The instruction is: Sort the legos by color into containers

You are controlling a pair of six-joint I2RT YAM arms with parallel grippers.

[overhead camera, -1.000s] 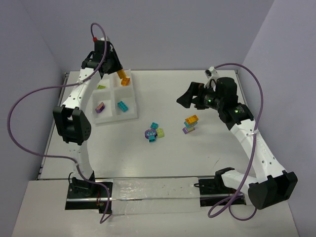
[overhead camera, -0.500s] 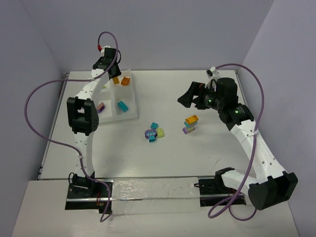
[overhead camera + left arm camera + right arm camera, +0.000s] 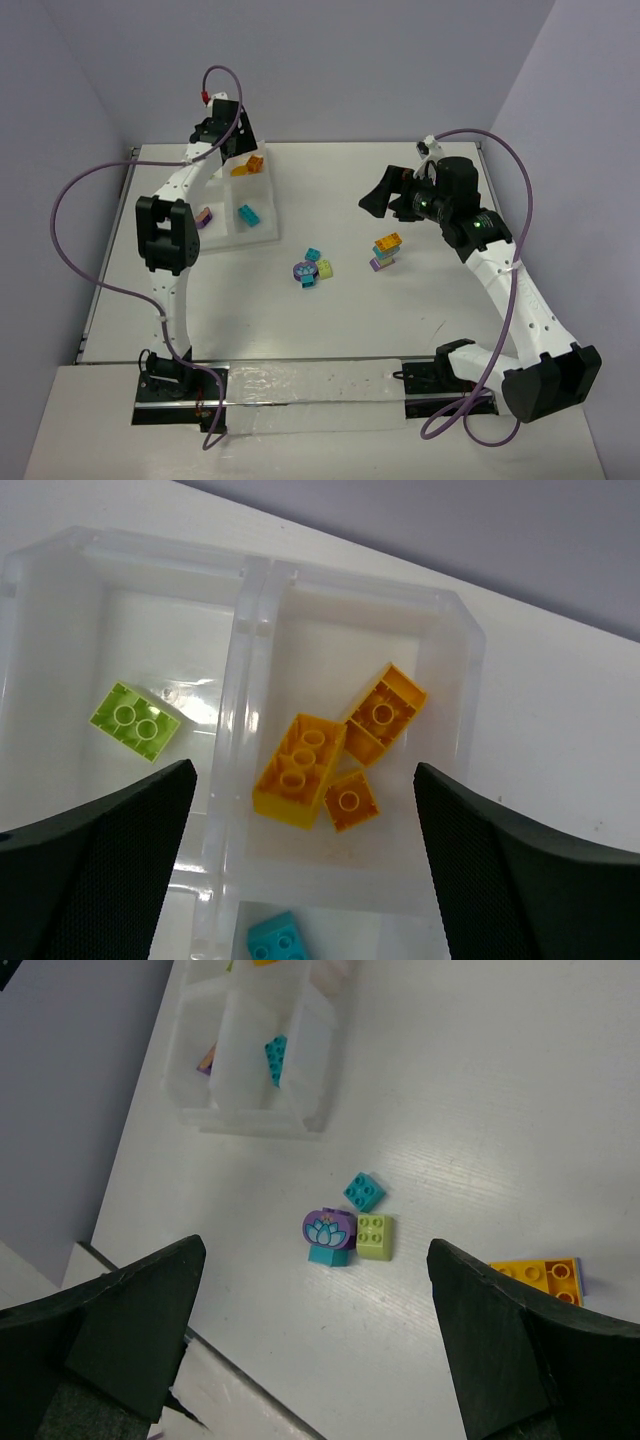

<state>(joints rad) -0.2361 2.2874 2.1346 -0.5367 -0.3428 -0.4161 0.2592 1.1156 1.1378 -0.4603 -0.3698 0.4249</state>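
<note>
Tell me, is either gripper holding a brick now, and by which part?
Nothing is held. The left gripper hangs open over the orange bricks in the tray; the right gripper is open and empty too.

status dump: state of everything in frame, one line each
left gripper: open, empty, over the orange compartment
right gripper: open, empty, above the table
tray: flat on table, no lid
orange bricks: three, loose in one compartment
lime brick: alone in its compartment
teal brick: in a compartment
purple brick: in a compartment
centre cluster: on table, unsorted
multicolour stack: on table, stuck together, unsorted
</note>
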